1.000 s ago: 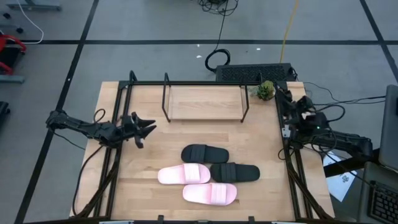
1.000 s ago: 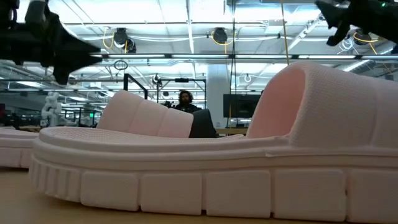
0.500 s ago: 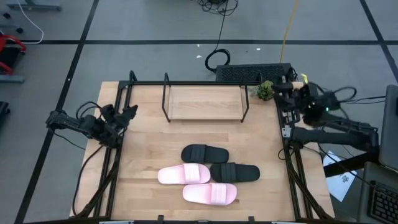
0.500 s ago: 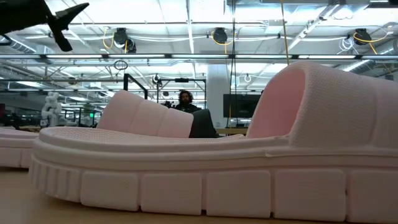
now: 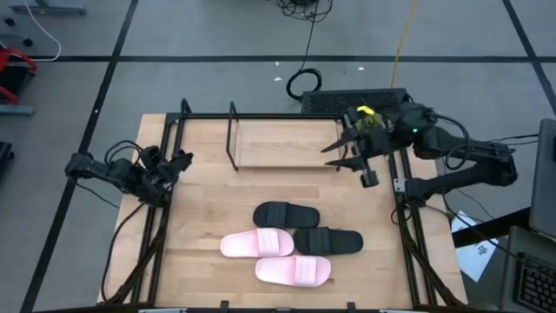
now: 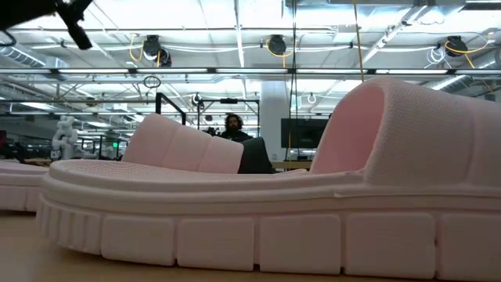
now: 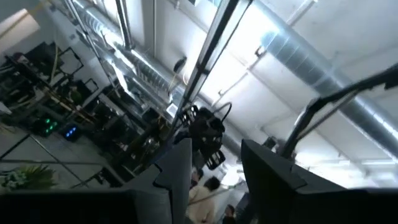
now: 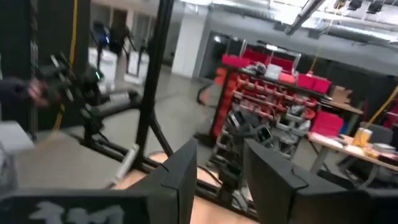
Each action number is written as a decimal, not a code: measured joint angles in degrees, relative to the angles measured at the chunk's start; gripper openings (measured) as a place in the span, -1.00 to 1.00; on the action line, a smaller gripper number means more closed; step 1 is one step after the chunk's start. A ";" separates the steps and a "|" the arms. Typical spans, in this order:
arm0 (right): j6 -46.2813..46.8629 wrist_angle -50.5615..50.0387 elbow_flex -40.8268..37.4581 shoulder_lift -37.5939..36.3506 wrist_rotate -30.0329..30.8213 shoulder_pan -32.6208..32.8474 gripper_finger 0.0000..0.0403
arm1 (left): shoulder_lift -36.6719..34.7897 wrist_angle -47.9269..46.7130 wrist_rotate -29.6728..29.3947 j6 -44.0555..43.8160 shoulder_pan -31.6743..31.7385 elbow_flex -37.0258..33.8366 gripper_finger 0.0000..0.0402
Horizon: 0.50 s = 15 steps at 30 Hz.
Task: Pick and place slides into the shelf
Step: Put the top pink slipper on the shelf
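Observation:
Four slides lie sole-down in the table's near middle: two black ones (image 5: 286, 214) (image 5: 328, 240) and two pale pink ones (image 5: 256, 244) (image 5: 294, 270). One pink slide (image 6: 258, 204) fills the low view. The shelf (image 5: 287, 143), a black rod frame on a light wood board, stands at the far middle. My right gripper (image 5: 328, 156) is open and hangs over the shelf's right end, pointing toward the table's left; its fingers (image 8: 180, 177) show apart. My left gripper (image 5: 180, 160) is open at the table's left edge, tipped up toward the ceiling (image 7: 214, 177).
Black frame rails (image 5: 165, 217) (image 5: 408, 235) run along the table's left and right edges. A small green plant (image 5: 372, 127) sits at the far right corner beside a black box (image 5: 356, 101). A person (image 6: 232, 125) sits in the room behind. Bare tabletop (image 5: 200, 187) lies between shelf and slides.
My left gripper has pulled back from over the table toward its left edge and tipped upward. My right gripper has swung from the table's right edge toward the left, out over the shelf's right end. The slides have not moved.

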 joint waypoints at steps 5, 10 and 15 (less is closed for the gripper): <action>-9.51 -7.58 4.28 2.48 11.39 5.63 -0.41 | 5.99 -13.33 -0.39 0.59 -2.75 11.64 -0.30; -17.63 -11.28 6.50 3.03 31.64 11.64 -0.41 | 17.87 -27.60 -0.63 0.78 -5.21 27.44 -0.30; -23.91 -10.57 6.55 1.53 46.42 16.37 -0.41 | 30.79 -42.99 -0.61 -2.23 -7.98 42.90 -0.30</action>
